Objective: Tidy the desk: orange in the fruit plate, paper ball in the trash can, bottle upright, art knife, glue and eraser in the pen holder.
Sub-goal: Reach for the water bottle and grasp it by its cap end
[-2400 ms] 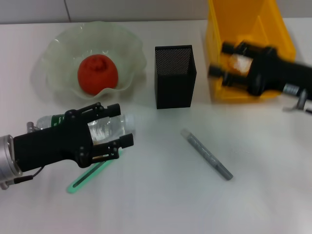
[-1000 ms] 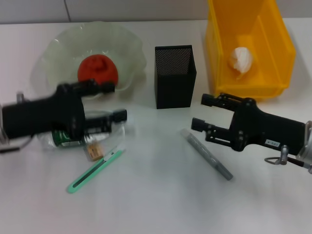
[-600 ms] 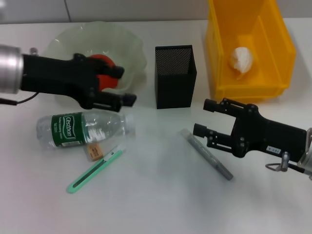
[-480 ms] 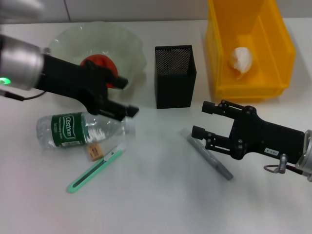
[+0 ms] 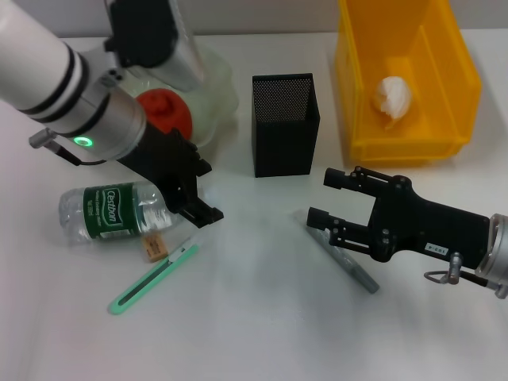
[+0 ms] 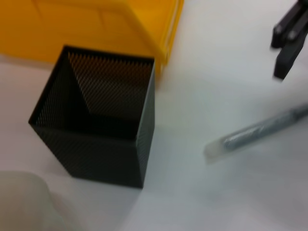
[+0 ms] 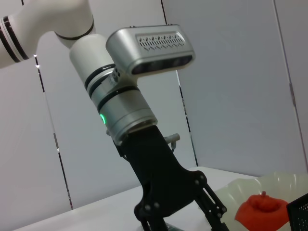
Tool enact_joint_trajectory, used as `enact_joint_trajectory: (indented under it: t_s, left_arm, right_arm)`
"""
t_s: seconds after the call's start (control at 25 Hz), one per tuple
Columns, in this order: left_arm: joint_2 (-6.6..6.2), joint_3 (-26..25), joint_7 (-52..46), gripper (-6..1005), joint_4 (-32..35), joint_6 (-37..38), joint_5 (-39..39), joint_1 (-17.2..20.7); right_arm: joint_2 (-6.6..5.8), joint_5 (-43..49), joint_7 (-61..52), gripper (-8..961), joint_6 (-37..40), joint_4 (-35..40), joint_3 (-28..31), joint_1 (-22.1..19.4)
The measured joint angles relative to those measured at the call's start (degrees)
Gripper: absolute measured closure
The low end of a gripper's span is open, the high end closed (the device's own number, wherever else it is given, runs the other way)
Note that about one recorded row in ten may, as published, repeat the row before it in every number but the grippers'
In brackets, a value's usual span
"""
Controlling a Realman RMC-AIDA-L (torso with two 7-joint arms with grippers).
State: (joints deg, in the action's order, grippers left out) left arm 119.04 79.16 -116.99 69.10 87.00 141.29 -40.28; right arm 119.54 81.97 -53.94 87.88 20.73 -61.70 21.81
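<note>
Just right claw beside glue

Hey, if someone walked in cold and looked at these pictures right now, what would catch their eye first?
Probably the bright yellow plastic bin at the far right, with a white crumpled paper ball inside, and the orange fruit in the pale green wavy glass plate at far left. Next, the two black grippers: the left gripper points down over the clear plastic bottle lying on its side, and the open right gripper is by the grey pen-shaped stick.
</note>
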Motion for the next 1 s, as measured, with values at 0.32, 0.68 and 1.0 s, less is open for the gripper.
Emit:
enact_joint_trajectory:
  t_s: [0.32, 0.68, 1.0]
  left_arm:
    - [0.08, 3.56, -1.19, 223, -1.21, -2.20, 2.67, -1.13]
    - [0.11, 5.86, -1.25, 225, -5.52, -5.95, 3.87, -2.19]
    - [0.14, 8.07, -1.28, 227, -7.36, -9.29, 4.43, -2.39]
  right_arm:
    - [0.09, -0.13, 0.04, 258, 0.00, -0.96, 0.00, 0.46]
    - [0.08, -0.36, 0.06, 259, 0.00, -1.51, 0.00, 0.78]
    - [0.08, -0.42, 0.07, 258, -0.08, -1.87, 0.12, 0.88]
